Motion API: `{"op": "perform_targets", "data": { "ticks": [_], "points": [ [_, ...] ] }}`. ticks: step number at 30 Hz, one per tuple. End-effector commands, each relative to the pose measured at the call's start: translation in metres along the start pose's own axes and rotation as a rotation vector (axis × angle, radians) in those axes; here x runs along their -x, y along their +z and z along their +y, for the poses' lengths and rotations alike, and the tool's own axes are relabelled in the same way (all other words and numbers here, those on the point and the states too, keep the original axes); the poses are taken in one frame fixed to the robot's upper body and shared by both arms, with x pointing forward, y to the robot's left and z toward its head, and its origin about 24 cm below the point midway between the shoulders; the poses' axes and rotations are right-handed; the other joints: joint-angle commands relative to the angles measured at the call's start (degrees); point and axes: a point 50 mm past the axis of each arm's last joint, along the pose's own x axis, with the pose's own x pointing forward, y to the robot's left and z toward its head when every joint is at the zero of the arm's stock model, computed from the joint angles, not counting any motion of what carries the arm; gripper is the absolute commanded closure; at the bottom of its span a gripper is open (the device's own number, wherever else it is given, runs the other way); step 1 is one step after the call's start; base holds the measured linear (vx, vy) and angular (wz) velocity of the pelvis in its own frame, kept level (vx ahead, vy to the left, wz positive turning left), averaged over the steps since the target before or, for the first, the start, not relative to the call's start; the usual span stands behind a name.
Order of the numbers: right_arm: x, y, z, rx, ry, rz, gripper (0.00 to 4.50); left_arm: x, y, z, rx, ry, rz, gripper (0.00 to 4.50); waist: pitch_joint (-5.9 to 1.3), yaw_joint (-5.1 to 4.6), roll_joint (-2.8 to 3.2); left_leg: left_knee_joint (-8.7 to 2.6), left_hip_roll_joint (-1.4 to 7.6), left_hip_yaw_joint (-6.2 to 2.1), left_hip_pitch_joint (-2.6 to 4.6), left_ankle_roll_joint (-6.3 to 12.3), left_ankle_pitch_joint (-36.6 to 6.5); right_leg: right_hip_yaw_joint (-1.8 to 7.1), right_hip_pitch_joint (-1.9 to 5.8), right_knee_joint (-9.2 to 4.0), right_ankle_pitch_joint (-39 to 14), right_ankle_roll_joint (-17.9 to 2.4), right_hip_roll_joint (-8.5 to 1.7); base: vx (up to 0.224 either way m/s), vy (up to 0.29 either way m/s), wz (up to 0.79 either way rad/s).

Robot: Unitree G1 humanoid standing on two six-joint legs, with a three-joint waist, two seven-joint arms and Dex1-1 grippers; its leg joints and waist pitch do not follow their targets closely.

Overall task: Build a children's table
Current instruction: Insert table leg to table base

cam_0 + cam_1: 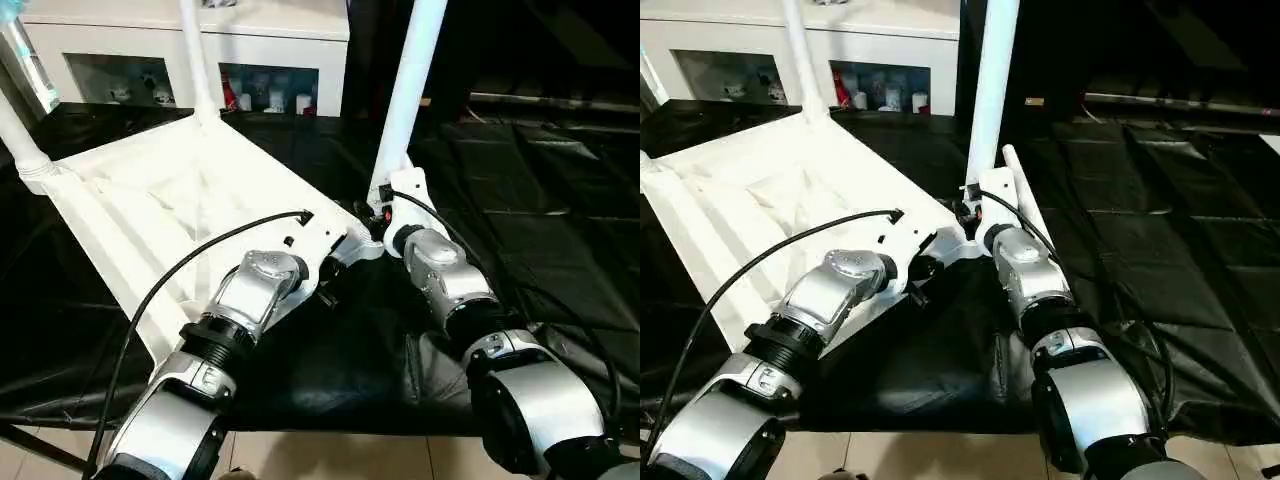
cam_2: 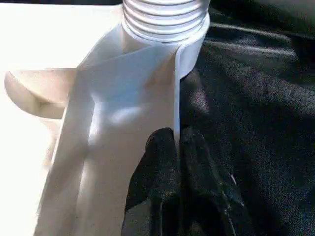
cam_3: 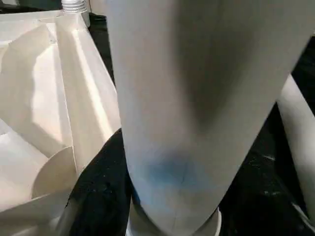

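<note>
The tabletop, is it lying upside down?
Yes, the tabletop shows its ribbed underside, and white legs stick up from its corners.

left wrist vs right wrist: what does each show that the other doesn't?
Left wrist only: the left gripper, jaws shut on the tabletop's thin rim, below a ribbed, threaded socket collar. Right wrist only: a white leg up close, with a dark finger beside its base. Both: the tabletop's ribbed underside and the black cloth.
</note>
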Motion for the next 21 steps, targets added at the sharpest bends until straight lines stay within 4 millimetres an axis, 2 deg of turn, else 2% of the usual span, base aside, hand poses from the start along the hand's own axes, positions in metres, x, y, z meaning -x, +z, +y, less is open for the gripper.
{"op": "perform_targets", "data": {
  "ticks": [1,5,6,7,9,11,13,15,17,21],
  "points": [
    [0.011,-0.069,0.022,-0.027,0.089,0.291,2.61,0.004,0.018,0.004,-0.026,0.027,-0.065,4.50,-1.92,0.01,0.48,-4.52,3.54,-1.21,0.27,0.14,-20.0,3.79,0.94,-6.72,-25.2,-7.2,-5.10,0.000,0.000,0.00],
    [0.011,-0.067,0.022,-0.026,0.102,0.286,2.61,0.004,0.018,0.003,-0.026,0.020,-0.068,4.50,-1.85,-0.10,0.51,-4.56,3.53,-1.13,0.27,0.10,-20.4,3.78,0.91,-6.72,-25.1,-7.3,-5.06,0.000,0.000,0.00],
    [0.011,-0.066,0.022,-0.028,0.107,0.284,2.05,0.004,0.018,0.003,-0.026,0.018,-0.069,4.50,-1.84,-0.07,0.51,-4.55,3.52,-1.12,0.28,0.17,-20.2,3.81,0.89,-6.76,-25.2,-7.4,-5.10,0.000,0.000,0.00],
    [0.011,-0.066,0.022,-0.028,0.107,0.284,1.91,0.004,0.018,0.003,-0.026,0.018,-0.069,4.50,-1.84,-0.05,0.51,-4.53,3.52,-1.10,0.23,0.27,-19.9,3.84,0.91,-6.78,-25.1,-7.3,-5.13,0.000,0.000,0.00],
    [0.011,-0.066,0.022,-0.031,0.113,0.280,1.82,0.004,0.018,0.002,-0.027,0.014,-0.070,4.50,-1.96,-0.03,0.64,-4.52,3.59,-1.08,0.28,0.21,-19.7,3.85,0.89,-6.73,-24.5,-7.7,-5.15,0.000,0.000,0.00],
    [0.011,-0.065,0.022,-0.032,0.118,0.278,1.70,0.004,0.018,0.002,-0.027,0.013,-0.070,4.50,-1.90,-0.08,0.49,-4.58,3.54,-1.04,-0.02,0.40,-18.8,3.81,1.15,-6.50,-23.3,-7.9,-5.02,0.000,0.000,0.00],
    [0.010,-0.063,0.021,-0.032,0.119,0.259,1.47,0.004,0.018,0.002,-0.028,0.010,-0.070,4.50,-1.96,-0.03,0.65,-4.49,3.60,-0.94,0.12,0.53,-18.2,3.88,1.05,-6.48,-22.4,-8.2,-5.03,0.000,0.000,0.00],
    [0.010,-0.059,0.020,-0.038,0.121,0.234,1.42,0.004,0.018,0.003,-0.029,0.008,-0.070,4.50,-2.09,0.01,0.71,-4.46,3.65,-0.86,0.16,0.59,-17.5,3.91,1.14,-6.29,-20.6,-8.8,-4.99,0.000,0.000,0.00],
    [0.009,-0.055,0.019,-0.049,0.128,0.201,1.12,0.004,0.018,0.002,-0.031,0.003,-0.070,4.50,-2.13,0.03,0.65,-4.43,3.65,-0.79,-0.01,0.83,-16.5,3.88,1.41,-6.09,-18.6,-9.4,-5.00,0.000,0.000,0.00],
    [0.009,-0.045,0.015,-0.048,0.166,0.133,0.81,0.004,0.018,0.002,-0.037,-0.004,-0.075,4.50,-2.22,0.08,0.70,-4.27,3.68,-0.58,-0.02,1.57,-14.8,3.85,1.59,-5.82,-16.2,-10.5,-4.94,0.000,0.000,0.00]
  ]
}}
